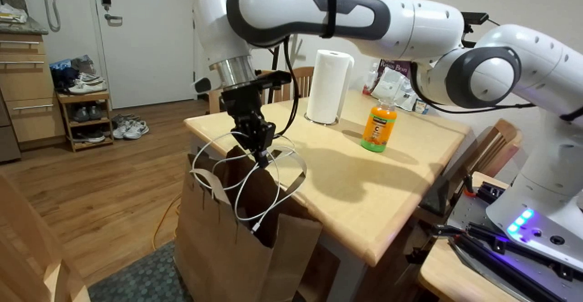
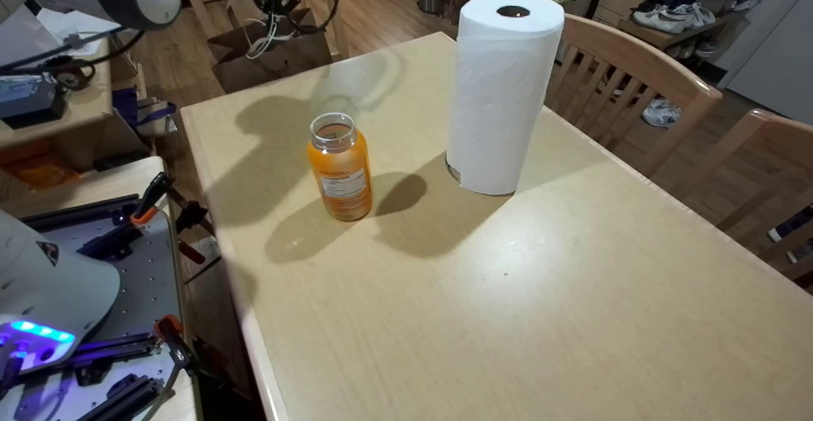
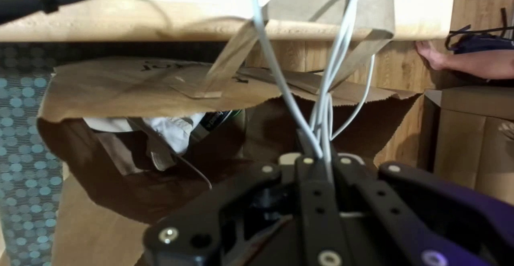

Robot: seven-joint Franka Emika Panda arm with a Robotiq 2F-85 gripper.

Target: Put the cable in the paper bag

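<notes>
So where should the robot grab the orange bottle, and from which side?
Grip the orange bottle by its clear neck, probably best from straight above: it stands upright with no lid, and its neck is narrower than its body. The paper towel roll stands apart from it. First, though, the gripper must let go of the cable.

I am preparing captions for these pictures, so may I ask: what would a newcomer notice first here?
Most likely the gripper, shut on the loops of white cable over the open paper bag beside the table. After that, the bright orange bottle and the tall paper towel roll, both standing on that table, would probably draw the eye, and then the glowing blue lights on the robot's base.
</notes>
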